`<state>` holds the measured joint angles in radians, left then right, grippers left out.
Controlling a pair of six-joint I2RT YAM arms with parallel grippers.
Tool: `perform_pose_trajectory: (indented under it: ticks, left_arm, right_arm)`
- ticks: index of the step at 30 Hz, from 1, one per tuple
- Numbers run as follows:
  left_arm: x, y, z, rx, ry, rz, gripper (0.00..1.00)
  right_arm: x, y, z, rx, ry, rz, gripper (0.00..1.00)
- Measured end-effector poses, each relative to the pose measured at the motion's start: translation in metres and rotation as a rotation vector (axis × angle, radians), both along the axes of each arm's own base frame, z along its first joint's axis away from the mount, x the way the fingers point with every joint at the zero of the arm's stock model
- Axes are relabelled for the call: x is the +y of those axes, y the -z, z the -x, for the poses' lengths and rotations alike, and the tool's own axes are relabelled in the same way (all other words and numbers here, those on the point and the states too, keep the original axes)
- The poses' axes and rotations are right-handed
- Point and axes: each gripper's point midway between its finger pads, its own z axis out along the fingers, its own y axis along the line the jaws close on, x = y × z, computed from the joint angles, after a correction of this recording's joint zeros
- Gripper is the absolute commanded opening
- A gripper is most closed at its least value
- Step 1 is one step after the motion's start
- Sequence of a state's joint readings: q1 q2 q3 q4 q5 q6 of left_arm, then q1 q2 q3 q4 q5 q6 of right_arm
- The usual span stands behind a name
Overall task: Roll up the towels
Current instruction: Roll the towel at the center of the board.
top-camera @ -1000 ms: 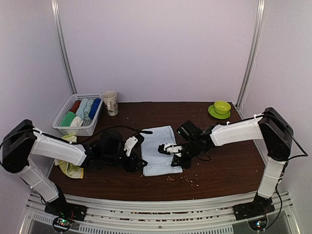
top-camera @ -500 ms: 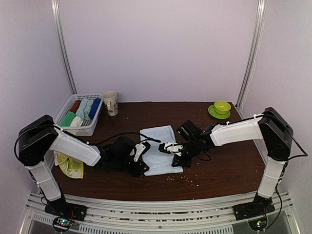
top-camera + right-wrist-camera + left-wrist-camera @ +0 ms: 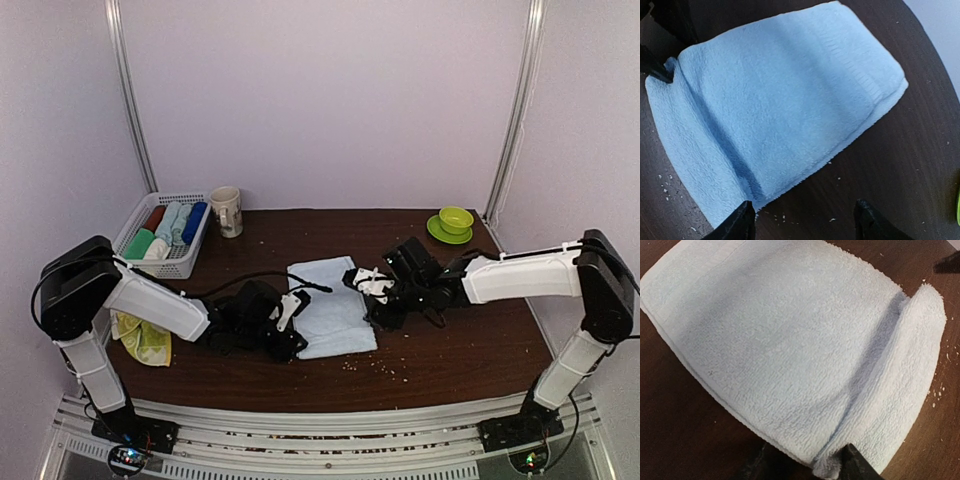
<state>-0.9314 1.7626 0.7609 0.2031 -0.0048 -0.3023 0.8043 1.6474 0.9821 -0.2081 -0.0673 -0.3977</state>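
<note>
The blue towel lies folded flat in the middle of the table. Its long axis runs from the near edge toward the back wall, with the near end drifting a little to the right. Across that near end a flap is turned over onto the top, with a soft shadowed crease beside it. The cloth is thick pale terry with a looped nap, a flatter woven band near the far hem, and layered edges along its sides. The left gripper sits low at the near left corner, its dark fingers apart with the flap's corner between them; I cannot tell whether they pinch it. The right gripper hangs over the towel's right edge, jaws wide and holding nothing. A yellow-green towel lies crumpled at the table's left near edge, well apart. The table is dark brown wood with pale crumbs scattered near the blue towel. At the back left stand a white slatted basket holding coloured rolls and, just beside it, a patterned mug. A green bowl on a saucer stands at the back right. The walls are plain pale lilac, with metal rails running up them.
</note>
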Motion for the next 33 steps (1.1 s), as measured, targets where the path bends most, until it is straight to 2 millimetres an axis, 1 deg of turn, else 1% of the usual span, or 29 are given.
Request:
perform_pose_trajectory:
  ticks: [2, 3, 5, 7, 9, 11, 13, 15, 18, 23, 28, 33]
  left_arm:
    - [0.0, 0.0, 0.0, 0.0, -0.001, -0.002, 0.49]
    - [0.0, 0.0, 0.0, 0.002, 0.0, -0.004, 0.5]
    - [0.0, 0.0, 0.0, 0.004, 0.0, -0.008, 0.5]
    - [0.0, -0.001, 0.0, 0.005, 0.003, -0.013, 0.5]
    - [0.0, -0.001, 0.0, 0.008, 0.005, -0.018, 0.5]
    - [0.0, 0.0, 0.0, 0.011, 0.008, -0.02, 0.5]
    - [-0.001, 0.0, 0.001, 0.014, 0.011, -0.021, 0.5]
    - [-0.003, 0.001, 0.0, 0.017, 0.015, -0.019, 0.49]
    - [-0.006, 0.001, -0.001, 0.022, 0.022, -0.013, 0.49]
    - [-0.009, 0.001, -0.003, 0.027, 0.031, -0.001, 0.49]
    - [-0.009, 0.001, -0.002, 0.03, 0.039, 0.001, 0.49]
    - [-0.009, 0.001, -0.003, 0.03, 0.042, 0.002, 0.49]
  right_arm:
    - [-0.003, -0.016, -0.003, -0.057, 0.015, -0.024, 0.67]
    - [-0.004, -0.025, -0.001, -0.095, 0.008, -0.043, 0.68]
    - [-0.008, -0.038, 0.007, -0.162, -0.019, -0.072, 0.71]
    - [-0.009, -0.044, 0.025, -0.229, -0.078, -0.099, 0.73]
    - [-0.01, -0.043, 0.047, -0.288, -0.154, -0.113, 0.74]
    - [-0.009, -0.033, 0.068, -0.332, -0.236, -0.105, 0.74]
    - [-0.008, -0.021, 0.081, -0.357, -0.299, -0.067, 0.74]
    - [-0.006, -0.011, 0.089, -0.393, -0.346, -0.017, 0.75]
    - [-0.001, -0.002, 0.093, -0.45, -0.39, 0.055, 0.74]
    - [0.007, 0.015, 0.096, -0.529, -0.43, 0.15, 0.71]
    - [0.005, 0.039, 0.088, -0.576, -0.419, 0.276, 0.67]
    - [0.011, 0.042, 0.073, -0.637, -0.377, 0.337, 0.63]
